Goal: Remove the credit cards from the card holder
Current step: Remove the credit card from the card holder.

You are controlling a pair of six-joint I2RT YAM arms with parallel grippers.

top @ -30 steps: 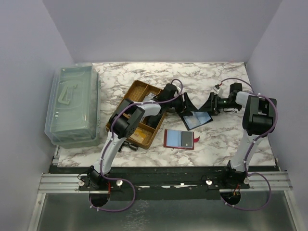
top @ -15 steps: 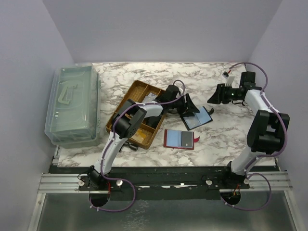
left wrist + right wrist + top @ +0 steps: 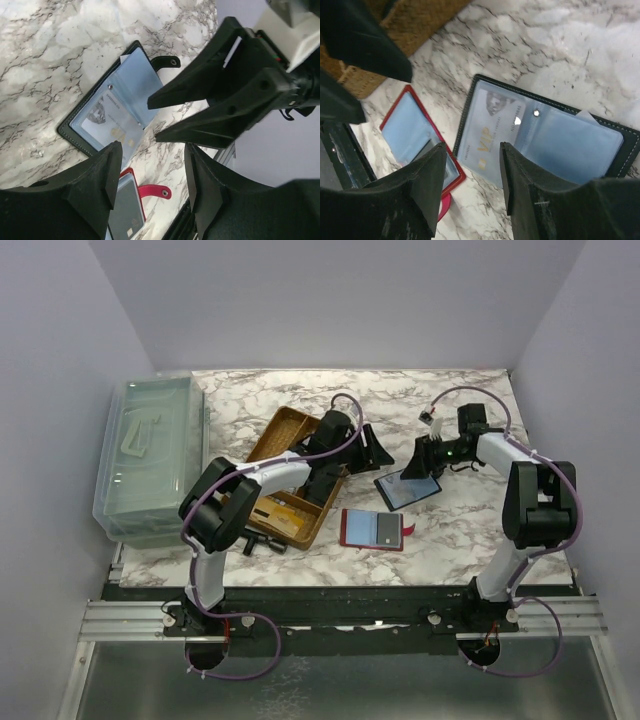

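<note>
From above, the black card holder (image 3: 408, 489) lies open on the marble table (image 3: 460, 530), right of the wicker tray (image 3: 285, 480), with a red card holder (image 3: 372, 529) just nearer the arm bases. Both arms reach in. The left gripper (image 3: 378, 452) hangs off its far-left corner, and the right gripper (image 3: 422, 460) sits just over its far edge, so the right looks the nearer.

On to the left wrist camera. The left gripper's jaws stand apart with nothing between them. Beyond the gap is the open holder, its long axis slanting across the view, a credit card (image 3: 107, 122) tucked in a clear sleeve. The right gripper pokes in from the right, jaws spread and empty, tips close over the holder's fold.

Now the right wrist camera. The jaws are parted and bare, and the holder sits directly beyond them. The credit card, marked VIP, is in the left-hand pocket, and the holder's long side runs off to the right. The card lies straight ahead of the right gripper, so a pinch at its exposed edge looks like the call.
</note>
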